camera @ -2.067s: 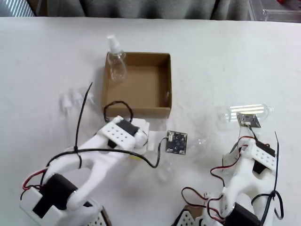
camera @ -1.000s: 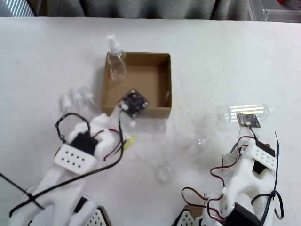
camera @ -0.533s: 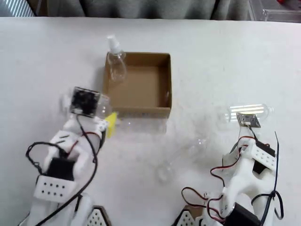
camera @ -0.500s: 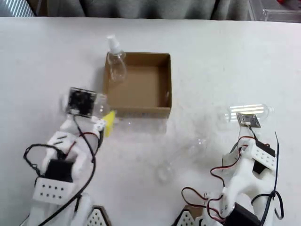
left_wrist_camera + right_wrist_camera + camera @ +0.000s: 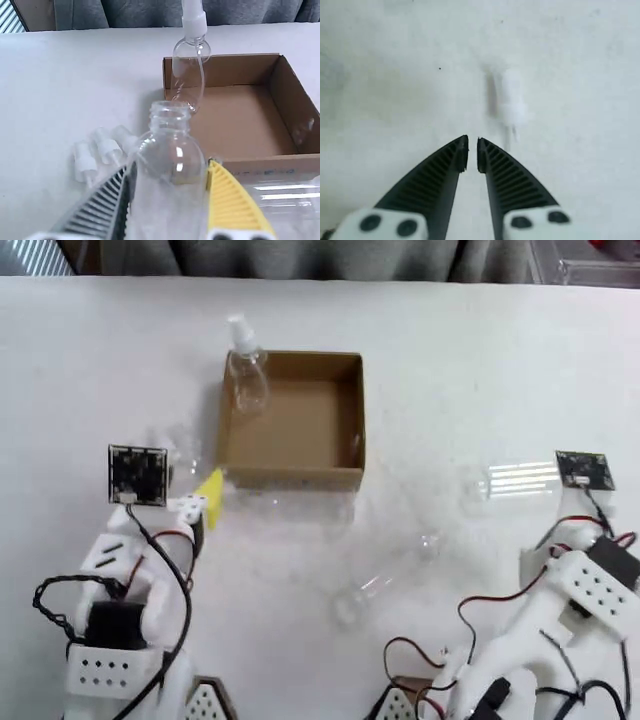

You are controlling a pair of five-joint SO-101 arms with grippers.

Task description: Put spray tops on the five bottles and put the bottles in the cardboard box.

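Observation:
My left gripper (image 5: 167,172) is shut on a clear bottle (image 5: 167,165) with a bare neck, held upright between the grey and yellow fingers. It hangs left of the cardboard box (image 5: 290,477), close to several loose white spray tops (image 5: 100,150) on the table. In the box's far left corner stands a bottle with a spray top (image 5: 245,365). Over the bare table at the right, my right gripper (image 5: 472,150) is slightly open with nothing in it. One white spray top (image 5: 512,102) lies just beyond its tips.
Three clear bottles lie on the table. One bottle (image 5: 300,505) lies along the box's front wall, a second bottle (image 5: 385,575) in the middle, and a third bottle (image 5: 520,478) at the right by the right arm (image 5: 590,580). The box (image 5: 220,62) holds one bottle with a spray top.
The left arm has swung from in front of the box to its left, carrying the bottle. In the last half second the right arm has moved to the right.

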